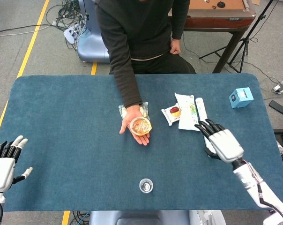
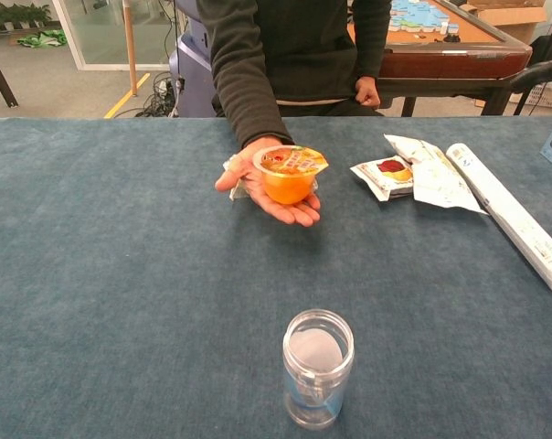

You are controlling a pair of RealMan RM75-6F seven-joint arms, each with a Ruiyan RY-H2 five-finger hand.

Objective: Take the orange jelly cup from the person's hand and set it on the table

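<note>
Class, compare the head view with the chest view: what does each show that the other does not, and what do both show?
Only the head view shows the robot's open left hand at the table's near left edge and its open right hand above the white roll, along with the whole blue box. Only the chest view shows the orange jelly cup from the side, revealing its orange contents. Both show the person's hand holding the cup, the snack packets and the clear jar.

An orange jelly cup with a printed foil lid (image 2: pixel 289 174) rests on the person's upturned palm (image 2: pixel 269 187) above the blue felt-covered table (image 2: pixel 121 274), with a clear plastic jar (image 2: pixel 318 368) standing nearer the camera.
</note>
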